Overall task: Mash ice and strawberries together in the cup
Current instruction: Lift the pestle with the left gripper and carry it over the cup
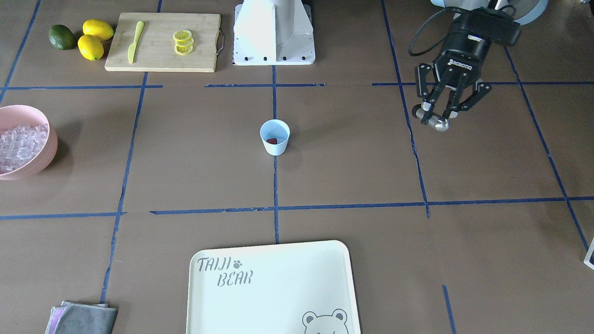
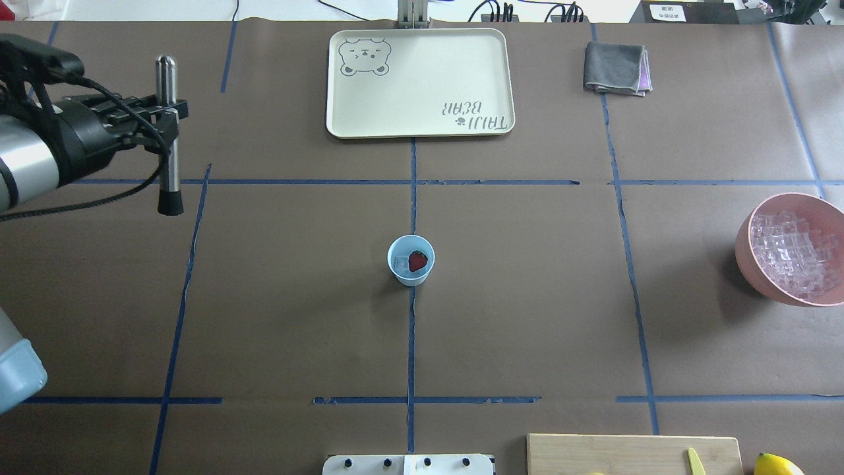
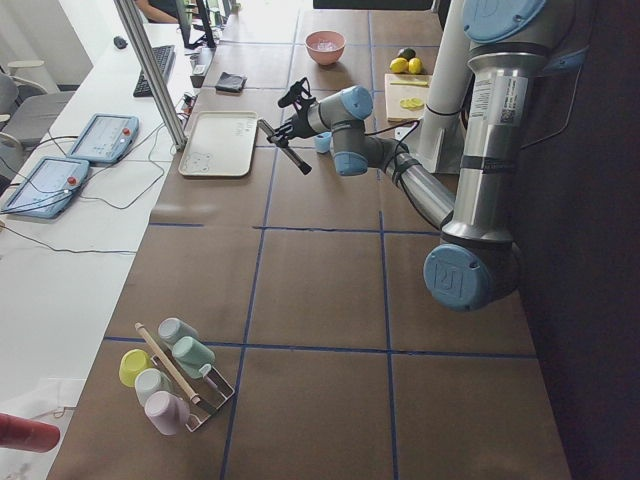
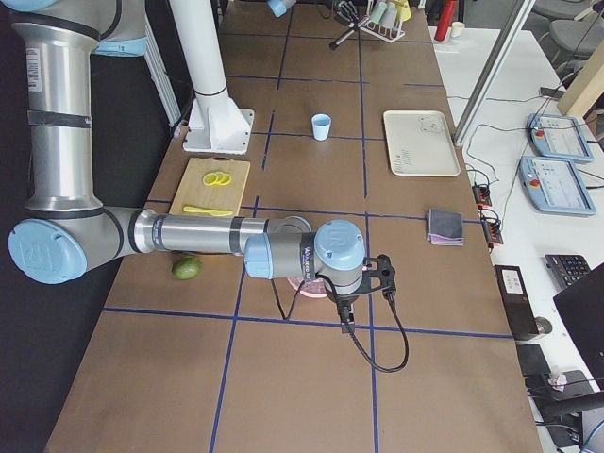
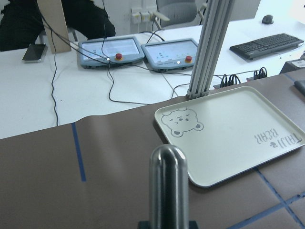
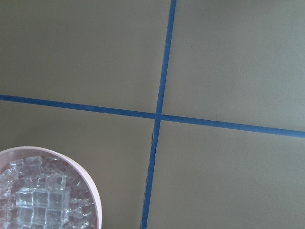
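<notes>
Gripping black-tipped silver metal rod (image 2: 171,173) in left claw (image 2: 170,119), 10 o'clock of pale blue tapered cup (image 2: 410,280) on brown bench (image 2: 297,297); small red strawberry (image 2: 417,261) inside. Cannot tell right claw state.

The table (image 2: 297,297) is showing brown, crossed by blue tape lines (image 2: 461,182). The cup (image 2: 410,278) is showing pale blue; the strawberry (image 2: 417,261) inside is showing red. The bowl (image 2: 744,256) is showing pink around clear whitish ice (image 2: 794,254). The tray (image 2: 422,79) is showing cream with a grey bear print (image 2: 364,57). The rod (image 2: 171,177) is showing silver with a black tip.
</notes>
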